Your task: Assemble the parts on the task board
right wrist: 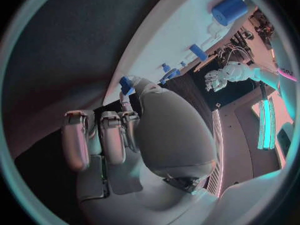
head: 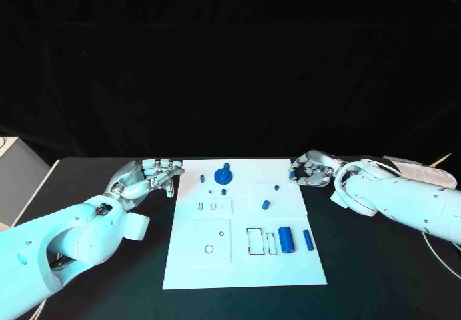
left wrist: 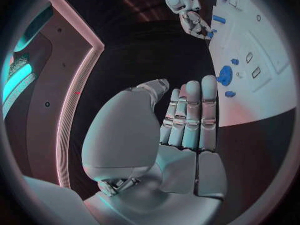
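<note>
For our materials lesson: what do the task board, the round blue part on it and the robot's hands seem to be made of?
Task board: probably matte white plastic or painted sheet, flat and glare-free.
Round blue part: likely moulded plastic, uniform colour, smooth.
Left hand and right hand: silvery, metal or metallic-coated plastic, with soft highlights; the look cannot settle which.

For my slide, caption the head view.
Both hands, left hand and right hand, flank the task board bearing blue parts.
</note>
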You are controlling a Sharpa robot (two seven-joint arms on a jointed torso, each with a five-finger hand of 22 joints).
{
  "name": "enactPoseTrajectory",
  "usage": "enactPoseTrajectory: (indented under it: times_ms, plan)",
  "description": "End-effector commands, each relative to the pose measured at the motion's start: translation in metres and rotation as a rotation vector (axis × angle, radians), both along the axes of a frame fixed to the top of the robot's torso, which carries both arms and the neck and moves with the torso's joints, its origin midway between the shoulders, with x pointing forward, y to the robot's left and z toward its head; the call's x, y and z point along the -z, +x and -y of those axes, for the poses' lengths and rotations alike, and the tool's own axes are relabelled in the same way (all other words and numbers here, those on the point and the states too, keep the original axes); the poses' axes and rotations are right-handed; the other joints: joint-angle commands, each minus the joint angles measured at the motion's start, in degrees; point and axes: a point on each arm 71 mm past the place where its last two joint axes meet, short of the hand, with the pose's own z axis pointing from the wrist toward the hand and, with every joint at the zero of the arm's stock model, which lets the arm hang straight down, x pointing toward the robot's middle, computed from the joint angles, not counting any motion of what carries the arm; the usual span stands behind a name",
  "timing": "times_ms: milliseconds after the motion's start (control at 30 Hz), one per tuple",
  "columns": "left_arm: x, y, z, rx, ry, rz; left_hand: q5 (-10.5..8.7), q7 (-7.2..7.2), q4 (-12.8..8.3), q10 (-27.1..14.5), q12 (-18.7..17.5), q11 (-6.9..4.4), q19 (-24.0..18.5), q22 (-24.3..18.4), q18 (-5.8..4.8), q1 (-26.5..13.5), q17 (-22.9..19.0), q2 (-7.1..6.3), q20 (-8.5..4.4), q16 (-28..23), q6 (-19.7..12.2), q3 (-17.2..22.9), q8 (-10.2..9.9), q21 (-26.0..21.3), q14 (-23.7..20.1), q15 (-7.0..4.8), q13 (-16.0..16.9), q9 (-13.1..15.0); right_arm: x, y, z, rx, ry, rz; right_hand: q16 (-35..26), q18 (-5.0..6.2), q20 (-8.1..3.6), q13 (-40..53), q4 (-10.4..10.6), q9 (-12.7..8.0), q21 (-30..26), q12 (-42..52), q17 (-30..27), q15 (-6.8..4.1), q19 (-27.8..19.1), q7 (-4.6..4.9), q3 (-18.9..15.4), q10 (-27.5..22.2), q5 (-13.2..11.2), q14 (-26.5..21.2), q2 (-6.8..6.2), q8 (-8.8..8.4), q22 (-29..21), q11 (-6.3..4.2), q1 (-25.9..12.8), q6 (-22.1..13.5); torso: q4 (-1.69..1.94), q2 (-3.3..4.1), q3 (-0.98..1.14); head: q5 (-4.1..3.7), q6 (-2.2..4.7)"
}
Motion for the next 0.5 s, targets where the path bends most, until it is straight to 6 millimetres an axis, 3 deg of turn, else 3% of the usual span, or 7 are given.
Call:
enactPoseTrajectory:
  times_ms: [33,500]
  plan:
    - [-0.0008,-0.0005,0.0017,0.017,-0.009,0.003,-0.18,-0.16,-0.11,-0.33,0.16,0.1,-0.29,0.06,0.35,-0.47,-0.05,-0.07,0.0,0.23,-0.34,0.22,-0.08,0.2,-0.28,-0.08,0.06,0.06,0.0051,-0.001,0.001,-0.003,-0.033,-0.016,0.25,-0.49,-0.11,11.81,0.0,-0.08,0.14,0.32,15.09,-0.36,4.11,-0.02,0.48,2.44,0.31,5.97,0.43,0.44,10.61,-0.54,0.07,0.62,-0.05,0.01,0.0,-0.05,-0.08]
    - [-0.0006,-0.0004,0.0016,0.016,-0.009,0.003,-0.18,-0.14,-0.11,-0.38,0.16,0.12,-0.34,0.18,0.33,-0.53,-0.09,-0.07,0.01,0.26,-0.39,0.25,-0.09,0.35,-0.3,-0.06,0.07,0.14,0.0055,-0.0012,0.0016,-0.001,-0.04,-0.011,0.25,-0.51,-0.3,11.99,0.14,-0.09,0.22,0.5,15.09,-0.58,4.16,-0.27,1.43,2.67,0.32,5.97,0.83,0.83,10.71,-0.78,-0.01,1.36,-0.08,-0.05,0.04,-0.04,-0.16]
